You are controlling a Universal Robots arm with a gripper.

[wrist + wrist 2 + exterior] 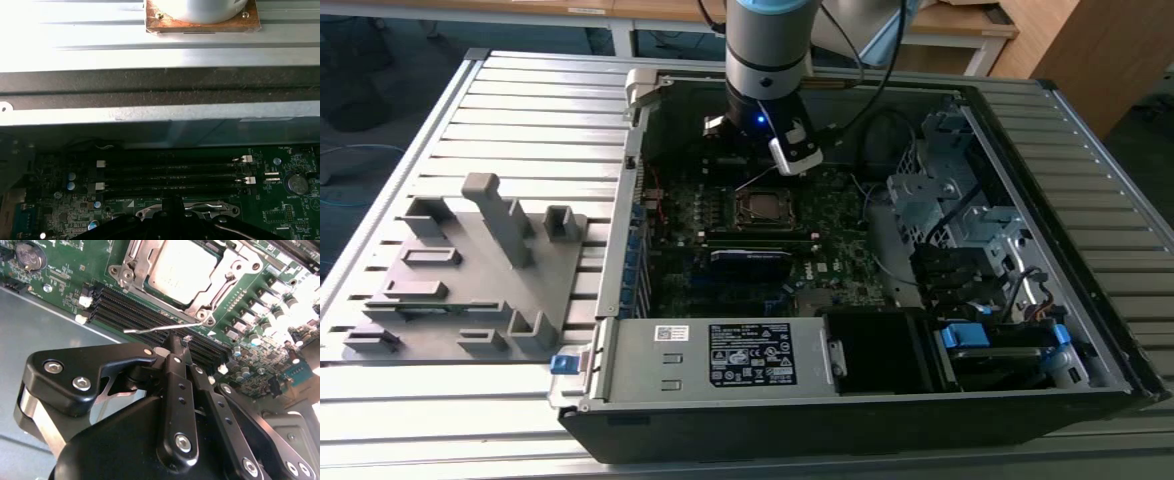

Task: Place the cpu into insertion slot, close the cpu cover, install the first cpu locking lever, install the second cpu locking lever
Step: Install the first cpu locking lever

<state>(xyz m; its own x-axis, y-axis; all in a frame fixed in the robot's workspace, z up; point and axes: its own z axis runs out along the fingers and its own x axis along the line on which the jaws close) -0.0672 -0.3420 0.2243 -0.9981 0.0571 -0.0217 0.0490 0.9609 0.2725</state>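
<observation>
Tracking the arm point(771, 45) reaching straight down into the open computer case point(854, 425), over the far part of the green board point(700, 285). Catching the gripper point(174, 341) with its black fingers point(170, 390) pressed together at the tips, no gap between them. Right at those tips, spotting a thin silvery locking lever point(150, 330), lifted off the board and lying across the long black memory slots point(125, 307). Hard to say whether touching that lever or merely beside it.

Beyond the lever, finding the cpu point(182, 270) seated flat in the insertion slot point(116, 271), silvery top facing up. Seeing the cpu cover point(139, 265) down over it, framing the chip through its square window. Noting a round coin battery point(31, 256) on the board, well apart from the socket.

In the first wrist view, looking past the memory slots to the grey case wall point(150, 90). Out on the slatted table point(520, 90), at the exterior view's left, picking out a grey moulded fixture point(467, 260) just beside the case. At the case's near edge, a labelled metal box point(720, 355).
</observation>
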